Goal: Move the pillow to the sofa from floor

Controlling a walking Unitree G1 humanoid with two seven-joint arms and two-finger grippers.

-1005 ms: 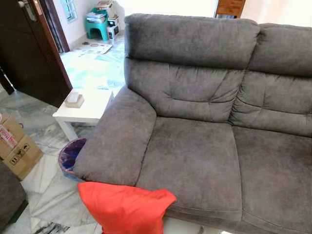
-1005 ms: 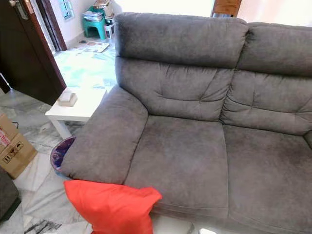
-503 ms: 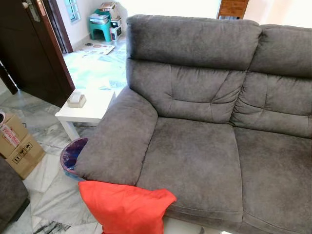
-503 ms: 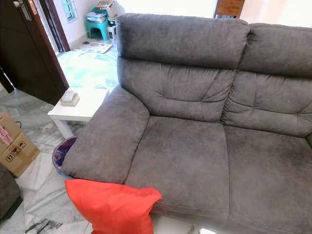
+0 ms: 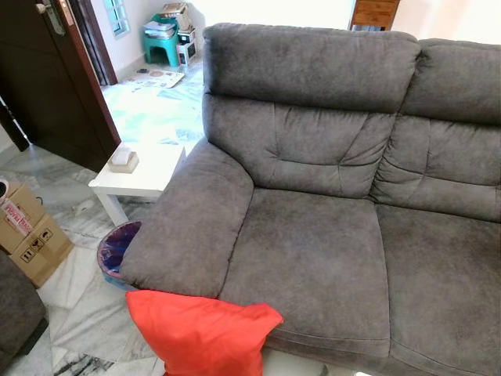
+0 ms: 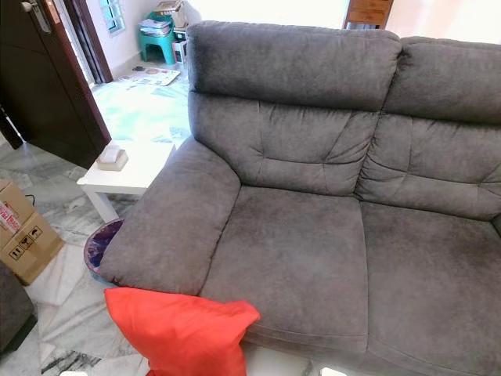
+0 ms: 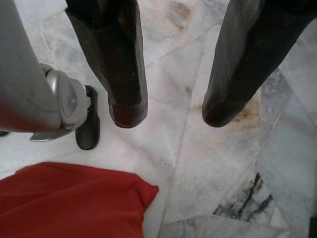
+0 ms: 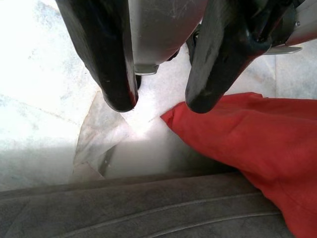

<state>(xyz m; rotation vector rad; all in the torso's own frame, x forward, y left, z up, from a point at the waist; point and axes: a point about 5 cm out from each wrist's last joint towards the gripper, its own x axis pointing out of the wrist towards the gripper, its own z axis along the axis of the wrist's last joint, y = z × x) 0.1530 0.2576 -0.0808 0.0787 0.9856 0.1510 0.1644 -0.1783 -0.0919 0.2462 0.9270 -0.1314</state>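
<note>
Left hand [image 7: 171,106] spread above marble floor [image 7: 188,148], beside grey sofa [image 5: 313,258]

Whole scene shifted slightly right and down, seemingly camera motion, red pillow [image 5: 200,333] unmoved against sofa [image 5: 313,258]

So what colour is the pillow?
Bright red pillow, clearest in the left eye view.

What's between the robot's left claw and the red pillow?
Nothing but bare marble floor. In the left wrist view, the open left claw hangs above the tiles, apart from the red pillow, whose corner lies just beside it.
</note>
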